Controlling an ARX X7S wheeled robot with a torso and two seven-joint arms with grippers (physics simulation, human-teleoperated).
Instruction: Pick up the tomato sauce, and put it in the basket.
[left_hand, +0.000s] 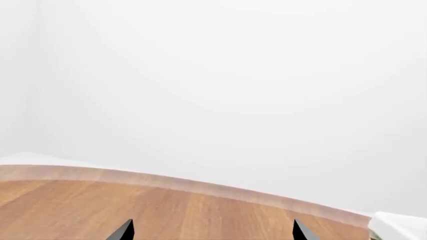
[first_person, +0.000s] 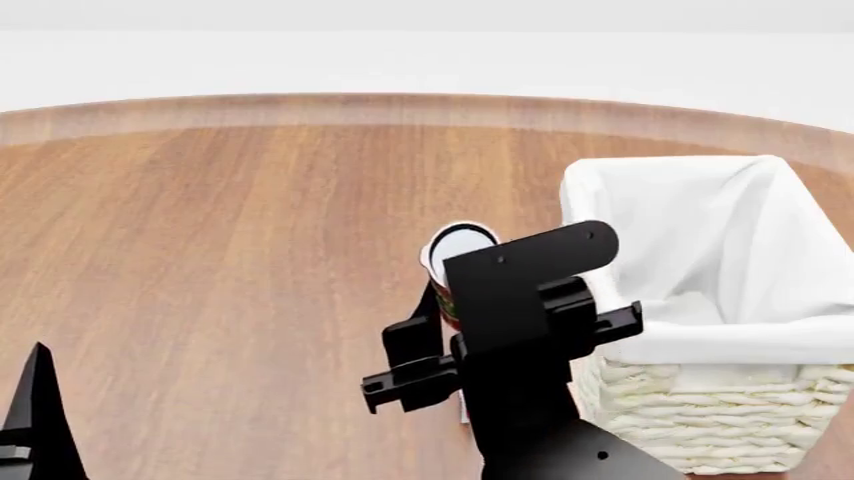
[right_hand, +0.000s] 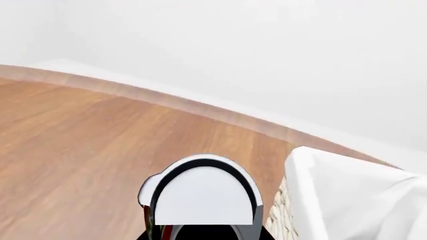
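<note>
My right gripper (first_person: 447, 312) is shut on the tomato sauce (first_person: 458, 250). Its silver top faces the head camera and a strip of red label shows below it. The can is held just left of the cream wicker basket (first_person: 694, 405), outside its white cloth liner. In the right wrist view the can's silver top (right_hand: 203, 196) fills the space between the jaws of the gripper (right_hand: 200, 234), with the basket liner (right_hand: 347, 192) close beside it. My left gripper (left_hand: 213, 232) is open and empty over bare wood; one of its fingers (first_person: 34, 420) shows low at the left of the head view.
The round wooden table (first_person: 240, 250) has its far edge against a white wall. A corner of the basket's white liner (left_hand: 400, 225) shows in the left wrist view at the lower right.
</note>
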